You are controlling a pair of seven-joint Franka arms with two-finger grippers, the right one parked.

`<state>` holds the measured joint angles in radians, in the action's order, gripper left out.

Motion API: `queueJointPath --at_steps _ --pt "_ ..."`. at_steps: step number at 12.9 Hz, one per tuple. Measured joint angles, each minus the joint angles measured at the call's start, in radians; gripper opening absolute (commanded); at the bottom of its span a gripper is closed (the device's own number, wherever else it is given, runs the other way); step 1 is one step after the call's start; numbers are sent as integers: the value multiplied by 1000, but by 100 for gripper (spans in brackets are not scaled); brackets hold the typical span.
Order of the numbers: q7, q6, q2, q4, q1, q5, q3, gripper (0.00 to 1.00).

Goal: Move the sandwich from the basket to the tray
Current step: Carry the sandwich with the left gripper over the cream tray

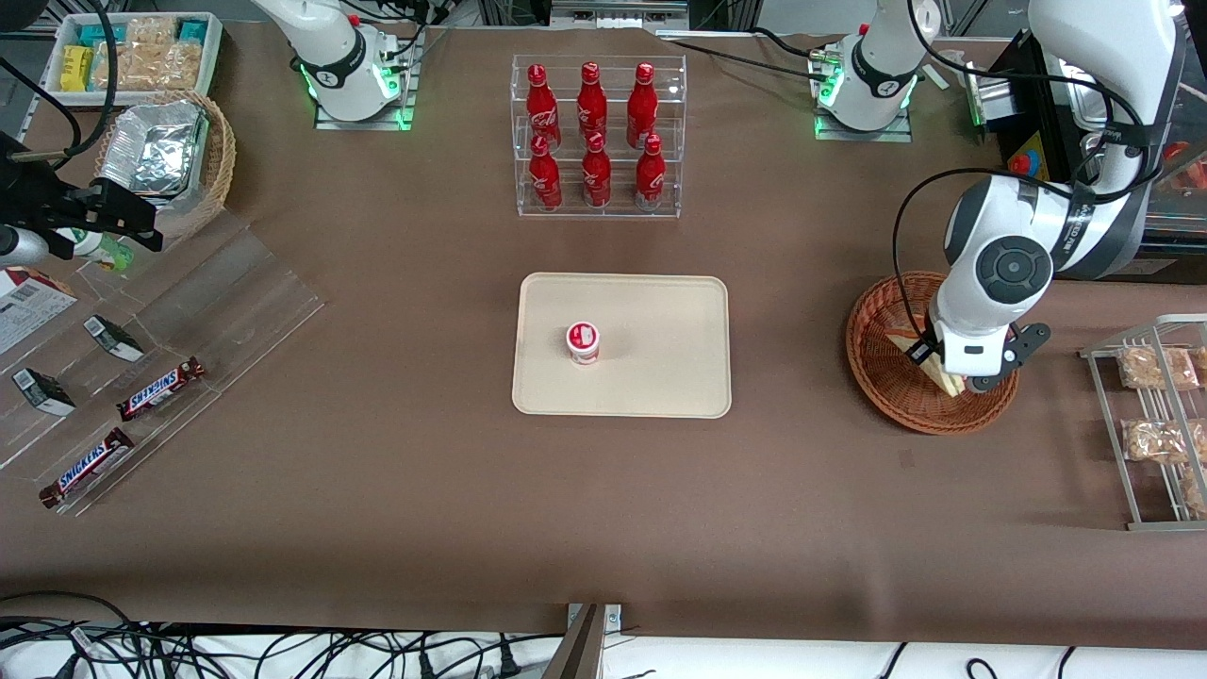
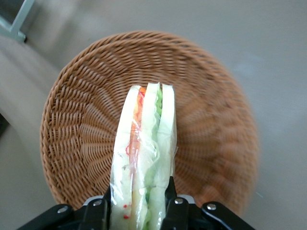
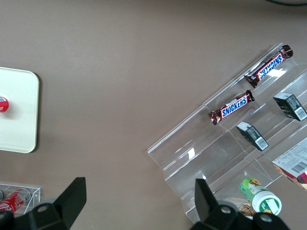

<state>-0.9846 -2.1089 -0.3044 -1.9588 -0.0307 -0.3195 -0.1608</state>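
The sandwich (image 2: 144, 153), a clear-wrapped wedge of white bread with green, pink and orange layers, stands on edge between my gripper's (image 2: 137, 203) fingers, which are shut on its wide end. The reddish-brown wicker basket (image 2: 86, 96) lies under it. In the front view my gripper (image 1: 946, 372) is over the basket (image 1: 872, 363), and a pale edge of the sandwich (image 1: 946, 382) shows below it. The cream tray (image 1: 651, 311) lies at the table's middle, toward the parked arm's end from the basket.
A small round white-and-red cup (image 1: 583, 341) stands on the tray. A clear rack of red bottles (image 1: 596, 137) stands farther from the front camera than the tray. A metal rack with snack packets (image 1: 1155, 415) stands beside the basket at the working arm's end.
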Motion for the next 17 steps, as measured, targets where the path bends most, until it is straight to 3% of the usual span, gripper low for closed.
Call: queueJointPath --at_steps 5,9,17 --pt "191 180 8 202 10 148 -96 40" --pt "105 184 -10 236 48 154 -267 40" --pt "103 37 -153 251 252 107 -279 42"
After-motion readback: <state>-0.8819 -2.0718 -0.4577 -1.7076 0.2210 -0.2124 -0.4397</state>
